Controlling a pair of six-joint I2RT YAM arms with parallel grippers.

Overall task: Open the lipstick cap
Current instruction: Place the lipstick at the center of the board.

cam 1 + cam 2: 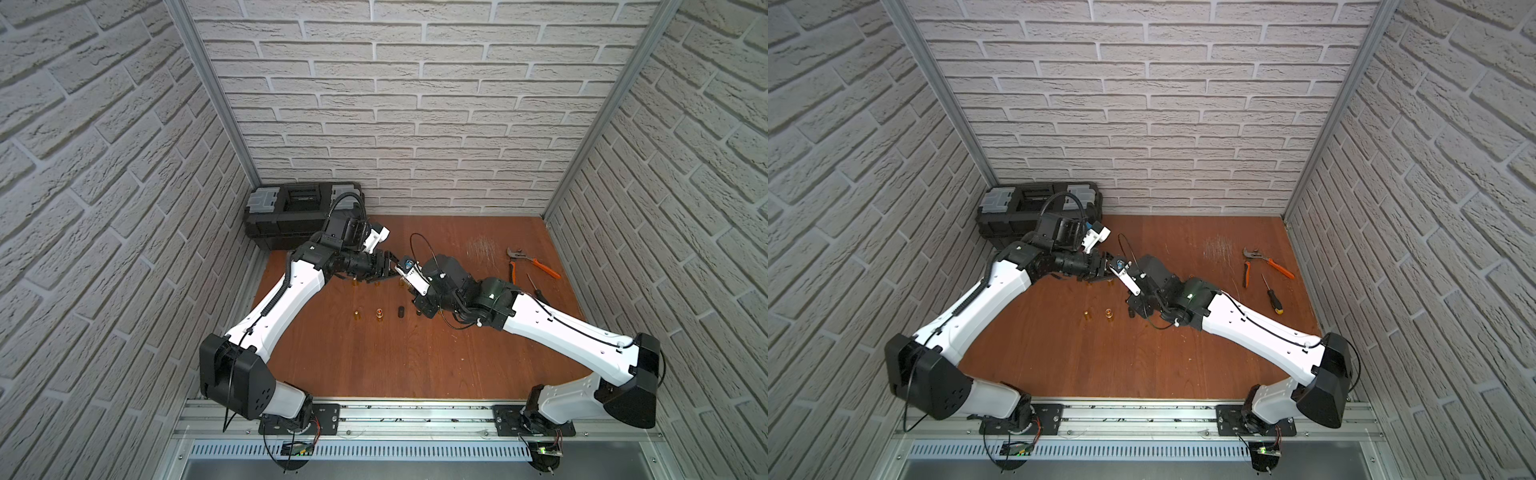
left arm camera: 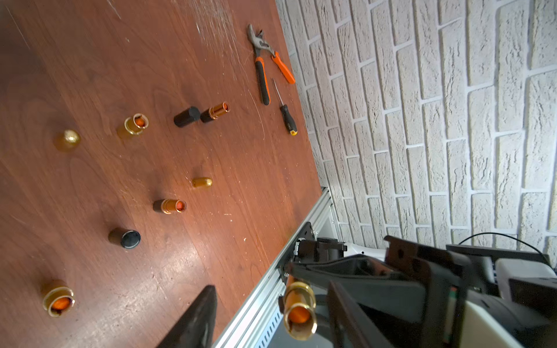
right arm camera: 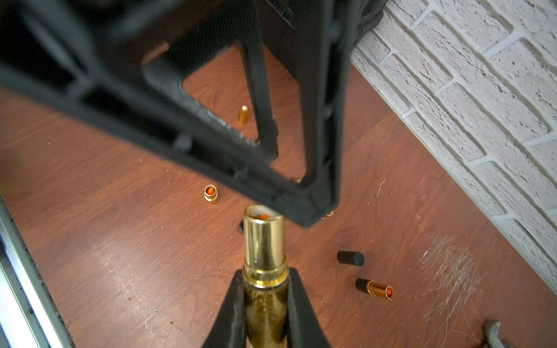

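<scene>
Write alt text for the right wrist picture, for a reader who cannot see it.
The right gripper clamps the dark base of an uncapped gold lipstick, its orange stick visible inside the open end. A black finger of the other arm crosses close to that end; a black cap and another open lipstick lie on the wooden table.

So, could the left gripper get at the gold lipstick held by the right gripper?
Probably yes: the left gripper stands open by the uncapped end of the lipstick, nothing between, while the right gripper clamps its base.
</scene>
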